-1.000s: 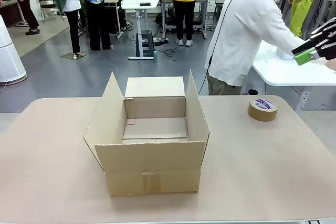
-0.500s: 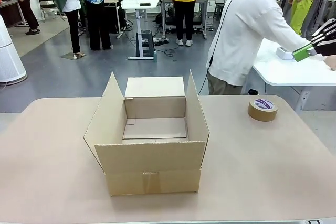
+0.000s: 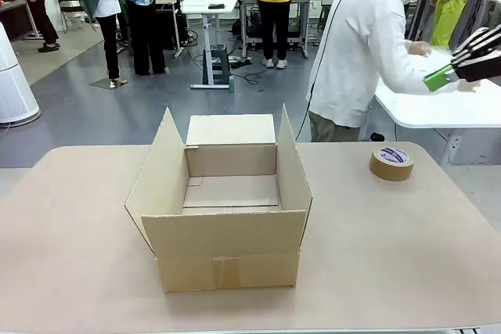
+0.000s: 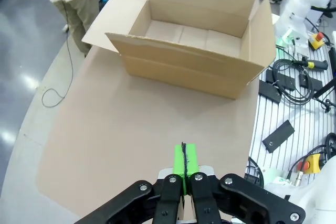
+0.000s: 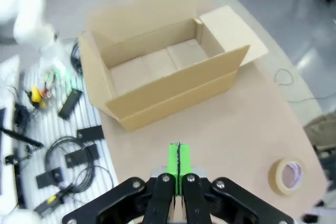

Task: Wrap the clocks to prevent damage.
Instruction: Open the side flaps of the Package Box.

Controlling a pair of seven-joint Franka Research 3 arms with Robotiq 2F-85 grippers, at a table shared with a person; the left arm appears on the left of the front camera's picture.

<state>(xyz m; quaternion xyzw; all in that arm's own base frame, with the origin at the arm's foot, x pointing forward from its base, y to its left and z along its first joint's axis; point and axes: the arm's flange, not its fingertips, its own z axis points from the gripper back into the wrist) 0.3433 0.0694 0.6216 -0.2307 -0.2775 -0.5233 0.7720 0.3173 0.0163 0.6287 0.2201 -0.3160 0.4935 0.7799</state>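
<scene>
The cardboard box [image 3: 227, 260] stands open at the middle of the table [image 3: 391, 256]. Its four flaps are raised: the left and right flaps angle outward and the far flap stands upright. The bare cardboard floor of the box shows inside.

A roll of brown tape [image 3: 391, 163] lies flat on the table, at the far right, well apart from the box.

The right gripper [image 3: 438, 77] hangs high at the far right, above the table's level and beyond the tape. In the right wrist view its green pads are pressed together with nothing between them, and the box and tape lie well below it.

The left gripper [image 4: 184, 161] is raised above the table's left part, well apart from the box. Its green pads are likewise clenched together on nothing.

At the far side a person [image 3: 360, 44] in a white top is turned toward a white side table [image 3: 438, 111] at the far right, with both hands [image 3: 419, 48] over it.
</scene>
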